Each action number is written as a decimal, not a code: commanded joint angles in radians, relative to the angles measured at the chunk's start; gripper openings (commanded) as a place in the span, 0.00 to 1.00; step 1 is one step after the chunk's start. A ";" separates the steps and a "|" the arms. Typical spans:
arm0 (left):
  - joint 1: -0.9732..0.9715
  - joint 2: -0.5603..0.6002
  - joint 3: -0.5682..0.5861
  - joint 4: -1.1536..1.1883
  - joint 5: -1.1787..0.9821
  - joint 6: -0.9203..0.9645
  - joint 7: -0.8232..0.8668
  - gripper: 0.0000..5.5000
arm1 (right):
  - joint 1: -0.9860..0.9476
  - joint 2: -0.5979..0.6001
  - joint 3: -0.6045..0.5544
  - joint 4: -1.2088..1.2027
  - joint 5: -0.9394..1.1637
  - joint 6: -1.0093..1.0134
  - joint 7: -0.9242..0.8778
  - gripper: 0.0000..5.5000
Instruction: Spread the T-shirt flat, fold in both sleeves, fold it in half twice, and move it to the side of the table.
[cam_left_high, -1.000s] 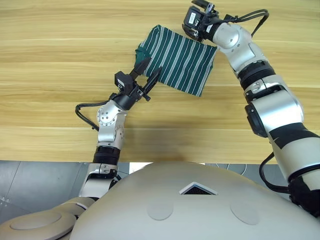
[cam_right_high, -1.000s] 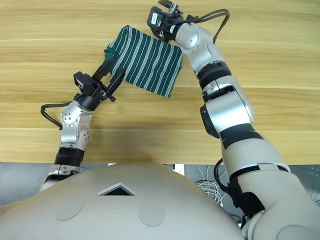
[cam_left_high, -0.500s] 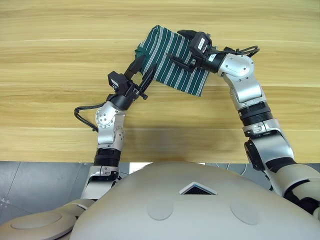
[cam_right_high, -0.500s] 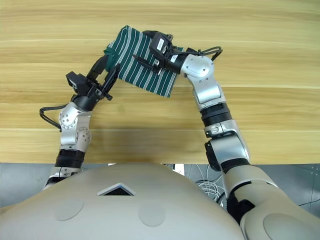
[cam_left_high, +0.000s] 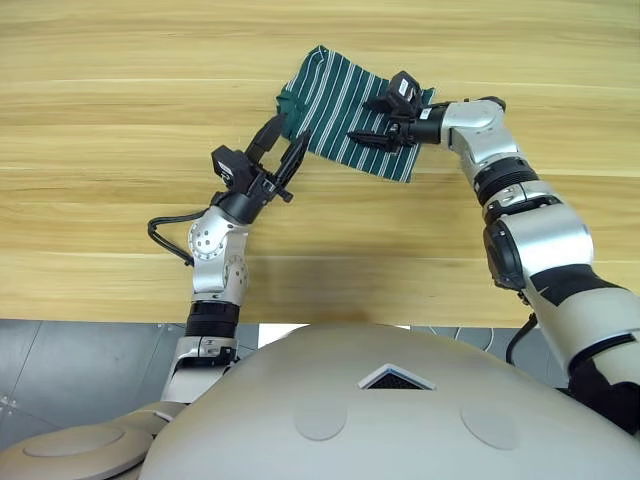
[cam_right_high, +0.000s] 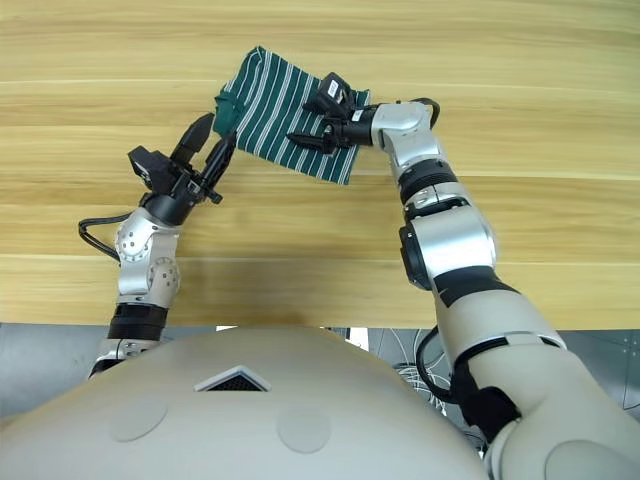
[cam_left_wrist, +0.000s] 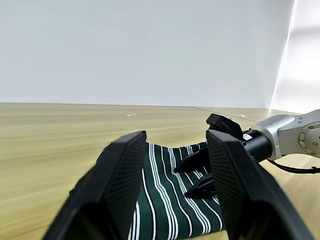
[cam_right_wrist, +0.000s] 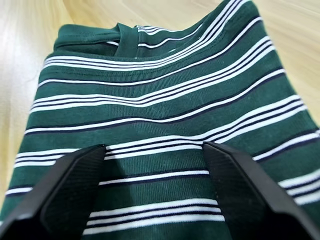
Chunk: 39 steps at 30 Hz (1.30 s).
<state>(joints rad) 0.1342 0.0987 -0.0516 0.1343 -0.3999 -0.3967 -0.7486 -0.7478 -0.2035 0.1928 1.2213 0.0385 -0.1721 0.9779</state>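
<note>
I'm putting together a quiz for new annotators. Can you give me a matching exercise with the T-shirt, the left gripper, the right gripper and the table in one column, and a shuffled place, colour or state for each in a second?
Column one
1. T-shirt
2. left gripper
3. right gripper
4. table

Column two
A. open, over the shirt's right part
B. light wood
C. folded, green with white stripes
D. open, at the shirt's left edge

Pairs: 1-C, 2-D, 3-A, 4-B
</note>
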 joint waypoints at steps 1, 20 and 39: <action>0.003 0.000 0.007 -0.005 -0.002 0.005 0.008 0.38 | 0.046 -0.099 -0.093 0.087 0.012 0.017 -0.064 0.66; -0.007 -0.048 0.075 0.085 -0.004 -0.093 0.053 0.38 | 0.262 -0.414 -0.485 0.132 0.091 -0.048 -0.573 0.66; -0.341 0.032 0.305 0.644 0.149 -0.363 0.371 0.38 | 0.126 -0.017 -0.367 0.029 -0.062 -0.646 -0.831 0.66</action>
<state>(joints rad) -0.1849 0.1256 0.2321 0.7023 -0.2615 -0.7294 -0.4095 -0.6207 -0.2178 -0.1880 1.2340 -0.0084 -0.8248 0.1406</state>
